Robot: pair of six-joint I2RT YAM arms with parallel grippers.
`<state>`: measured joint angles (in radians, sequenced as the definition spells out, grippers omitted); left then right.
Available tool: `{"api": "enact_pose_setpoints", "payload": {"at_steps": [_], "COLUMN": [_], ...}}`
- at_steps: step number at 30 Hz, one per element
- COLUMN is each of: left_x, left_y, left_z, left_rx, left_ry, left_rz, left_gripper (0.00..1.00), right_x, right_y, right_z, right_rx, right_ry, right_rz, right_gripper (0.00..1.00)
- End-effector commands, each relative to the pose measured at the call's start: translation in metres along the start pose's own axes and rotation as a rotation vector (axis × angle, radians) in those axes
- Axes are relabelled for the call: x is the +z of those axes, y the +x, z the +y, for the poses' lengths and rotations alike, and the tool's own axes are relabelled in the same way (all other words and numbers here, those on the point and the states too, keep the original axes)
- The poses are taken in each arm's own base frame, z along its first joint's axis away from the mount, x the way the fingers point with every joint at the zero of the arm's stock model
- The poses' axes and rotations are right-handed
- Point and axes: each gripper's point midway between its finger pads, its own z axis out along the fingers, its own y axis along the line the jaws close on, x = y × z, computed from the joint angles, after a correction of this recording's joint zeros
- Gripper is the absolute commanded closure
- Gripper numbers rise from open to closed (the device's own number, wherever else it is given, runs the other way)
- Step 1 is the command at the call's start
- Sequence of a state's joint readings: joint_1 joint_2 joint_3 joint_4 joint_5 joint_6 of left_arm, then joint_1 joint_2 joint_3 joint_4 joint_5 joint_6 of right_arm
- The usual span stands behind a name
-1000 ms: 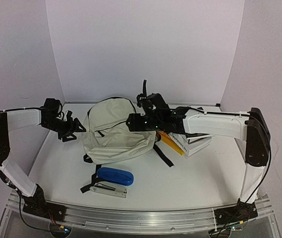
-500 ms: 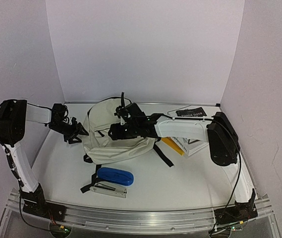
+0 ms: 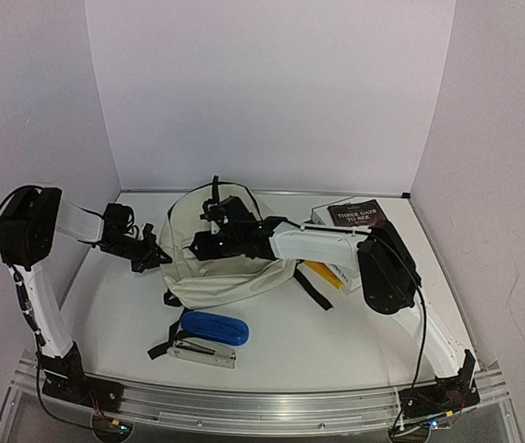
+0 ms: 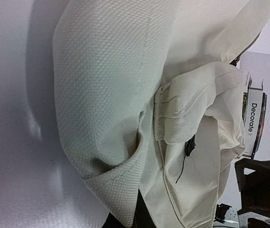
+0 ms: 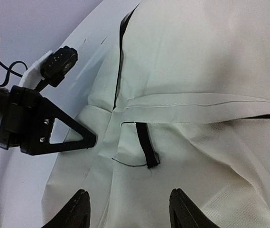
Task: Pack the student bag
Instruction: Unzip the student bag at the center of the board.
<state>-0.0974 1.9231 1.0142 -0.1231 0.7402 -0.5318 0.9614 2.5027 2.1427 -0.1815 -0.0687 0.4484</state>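
Observation:
The student bag, cream fabric with black straps, lies in the middle of the table. My left gripper is at its left edge, shut on a fold of the cream fabric; the fold hides most of the fingers. My right gripper hovers over the bag's left part, open, with the fingertips spread above the cloth either side of a short black strap tab. The left gripper also shows in the right wrist view, touching the bag's edge.
A blue case and a metal stapler lie in front of the bag. Books and a yellow object lie to the bag's right. A "Decorate" book spine shows behind the bag.
My left gripper has moved right to the bag's edge and shut on the fabric. My right arm has swung left across the bag, its jaws a little narrower.

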Motion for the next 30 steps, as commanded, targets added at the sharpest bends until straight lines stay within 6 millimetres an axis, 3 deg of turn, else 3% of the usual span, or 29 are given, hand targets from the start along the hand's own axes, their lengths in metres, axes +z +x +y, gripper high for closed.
{"api": "enact_pose_setpoints", "payload": {"at_steps": [1,8,24,30], "left_x": [0.001,0.003,0.007,0.008], "left_y": [0.017,0.019,0.02,0.021], "left_z": [-0.03,-0.033,-0.042,-0.046], "left_rx": [0.115,0.125,0.136,0.143], "left_ry": [0.056,0.049,0.05,0.058], "left_rz": [0.019,0.019,0.02,0.022], "left_gripper": [1.0,1.0,1.0,1.0], "right_x": [0.012,0.024,0.054,0.06], "right_y": [-0.002,0.0,0.042,0.048], "right_z": [-0.002,-0.019,-0.039,-0.052], "right_rx": [-0.053,-0.095,-0.163,-0.166], "right_ry": [0.012,0.059,0.081,0.131], "right_rz": [-0.021,-0.017,0.096,0.095], "right_gripper": [0.45,0.48,0.52,0.64]}}
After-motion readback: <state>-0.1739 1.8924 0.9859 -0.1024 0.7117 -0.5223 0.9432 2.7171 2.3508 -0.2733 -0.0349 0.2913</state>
